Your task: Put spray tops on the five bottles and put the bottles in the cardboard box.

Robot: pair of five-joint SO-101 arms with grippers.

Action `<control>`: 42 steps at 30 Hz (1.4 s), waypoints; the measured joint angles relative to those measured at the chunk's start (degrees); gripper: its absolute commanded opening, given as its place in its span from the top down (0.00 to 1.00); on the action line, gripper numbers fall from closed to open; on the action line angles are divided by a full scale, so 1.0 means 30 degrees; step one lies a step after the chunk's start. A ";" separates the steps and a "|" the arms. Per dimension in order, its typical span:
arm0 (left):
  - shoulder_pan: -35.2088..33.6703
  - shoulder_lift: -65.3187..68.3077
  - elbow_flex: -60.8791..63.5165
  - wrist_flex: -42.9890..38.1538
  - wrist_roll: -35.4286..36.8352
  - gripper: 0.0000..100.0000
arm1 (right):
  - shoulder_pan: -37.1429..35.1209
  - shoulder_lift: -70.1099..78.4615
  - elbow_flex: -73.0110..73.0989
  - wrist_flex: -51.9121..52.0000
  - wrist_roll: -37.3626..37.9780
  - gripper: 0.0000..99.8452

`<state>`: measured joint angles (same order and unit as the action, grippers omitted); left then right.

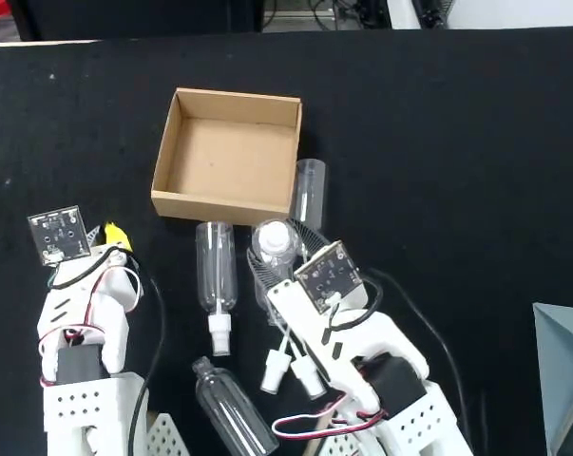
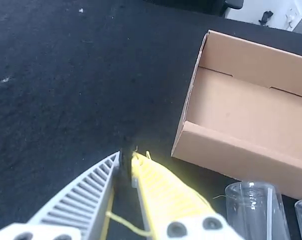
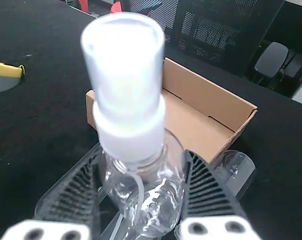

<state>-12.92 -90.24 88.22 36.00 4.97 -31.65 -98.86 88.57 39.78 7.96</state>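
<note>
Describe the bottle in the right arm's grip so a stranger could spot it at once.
Start at the cardboard box on the black table. Just off its near right corner, the right end effector grips a clear bottle. Unlike the bottles lying flat around it, this one stands roughly upright, its white spray top pointing up.

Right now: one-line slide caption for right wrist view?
Right end effector grips a spray-topped bottle, cardboard box behind.
</note>
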 measured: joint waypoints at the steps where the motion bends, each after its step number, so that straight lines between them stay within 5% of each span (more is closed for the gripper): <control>1: 0.0000 0.0000 0.0000 0.0147 0.0000 0.97 | 0.0000 0.0000 -0.0059 0.0352 0.0000 0.93; 14: -0.0176 0.0000 0.0762 0.0234 -0.0029 0.97 | 0.0000 0.0440 -0.4366 0.1817 0.1055 0.93; 21: -0.0176 0.0000 0.0762 0.0234 -0.0029 0.97 | -0.0029 0.6535 -0.8498 0.1788 0.1172 0.93; 42: -0.0176 0.0000 0.0762 0.0234 -0.0029 0.97 | -0.0029 1.8549 -1.3099 -0.5421 -0.0059 0.93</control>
<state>-13.45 -90.24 90.51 36.70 4.88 -31.74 -43.21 49.27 23.52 7.78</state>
